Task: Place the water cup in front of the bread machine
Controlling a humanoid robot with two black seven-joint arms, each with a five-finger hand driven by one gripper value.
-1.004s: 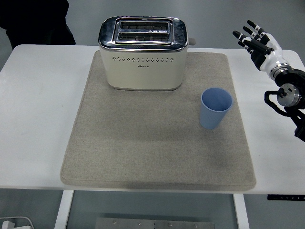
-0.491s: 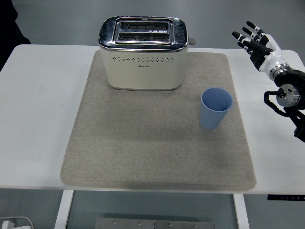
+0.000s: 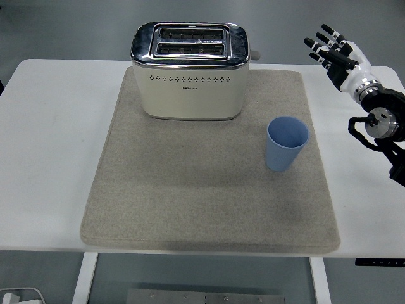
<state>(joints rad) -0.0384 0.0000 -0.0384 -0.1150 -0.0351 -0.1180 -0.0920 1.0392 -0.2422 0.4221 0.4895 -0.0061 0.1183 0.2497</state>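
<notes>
A light blue cup stands upright and empty on the right part of a beige mat. At the mat's back sits a cream toaster with a chrome top and two slots. My right hand hovers over the table's far right, well above and to the right of the cup, with its fingers spread and nothing in it. The left arm is out of sight.
The mat covers most of the white table, leaving bare strips left and right. The toaster's lever sticks out on its right side. The floor shows below the near edge.
My right hand has drifted slightly up and to the left. The dark figure at the top left has left the picture. Cup and toaster have not moved.
</notes>
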